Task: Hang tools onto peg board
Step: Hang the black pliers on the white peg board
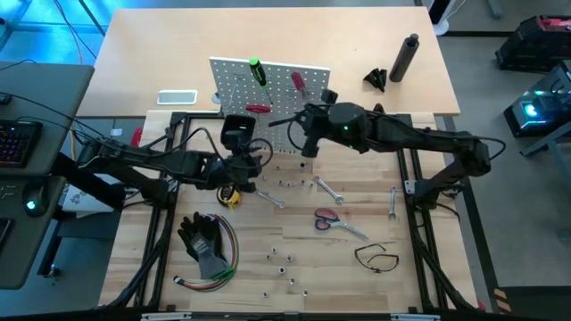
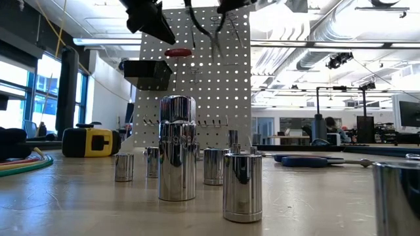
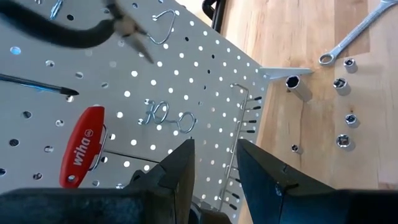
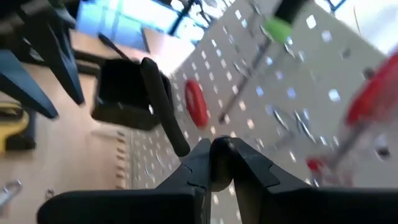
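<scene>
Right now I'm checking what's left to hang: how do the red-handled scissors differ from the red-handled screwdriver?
The scissors lie flat on the table; the screwdriver already hangs on the peg board. The scissors have two loop handles, the screwdriver one stubby grip. Both have red handles.

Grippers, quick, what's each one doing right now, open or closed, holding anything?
Left gripper: open, empty, facing the peg board.
Right gripper: shut on a black-handled tool at the board.

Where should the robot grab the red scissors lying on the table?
Probably at the crossing, where the blades meet the handles, coming straight down from above. The red scissors lie flat on the bare wooden table, handles toward the peg board, so fingers could straddle that narrow middle.
</scene>
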Tool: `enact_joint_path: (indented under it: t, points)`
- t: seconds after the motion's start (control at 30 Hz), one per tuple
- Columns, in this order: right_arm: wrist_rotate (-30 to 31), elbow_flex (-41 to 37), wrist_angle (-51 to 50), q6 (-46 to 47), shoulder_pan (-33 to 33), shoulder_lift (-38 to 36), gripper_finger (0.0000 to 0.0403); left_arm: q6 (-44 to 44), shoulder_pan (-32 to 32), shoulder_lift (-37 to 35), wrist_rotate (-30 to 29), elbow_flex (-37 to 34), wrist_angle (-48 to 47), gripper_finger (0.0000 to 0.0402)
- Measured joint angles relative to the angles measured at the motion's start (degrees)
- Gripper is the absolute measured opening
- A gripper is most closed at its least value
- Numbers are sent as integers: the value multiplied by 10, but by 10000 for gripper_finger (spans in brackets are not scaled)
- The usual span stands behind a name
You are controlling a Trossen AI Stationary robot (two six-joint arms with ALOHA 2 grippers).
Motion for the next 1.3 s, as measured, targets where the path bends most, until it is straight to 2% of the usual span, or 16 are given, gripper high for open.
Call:
enact_joint_path:
  t: [0.23, 0.67, 0.93, 1.3]
  points:
    - [39, 0, -39, 23, 3, -7, 30, 0, 12, 0, 28, 0, 16, 113]
    - [41, 0, -39, 33, 7, -35, 30, 2, 19, 0, 45, 0, 36, 113]
    - [39, -1, -82, 62, 5, -31, 30, 4, 19, 0, 47, 0, 41, 113]
    - [34, -1, -67, 65, 1, -10, 30, -4, 19, 0, 47, 0, 39, 113]
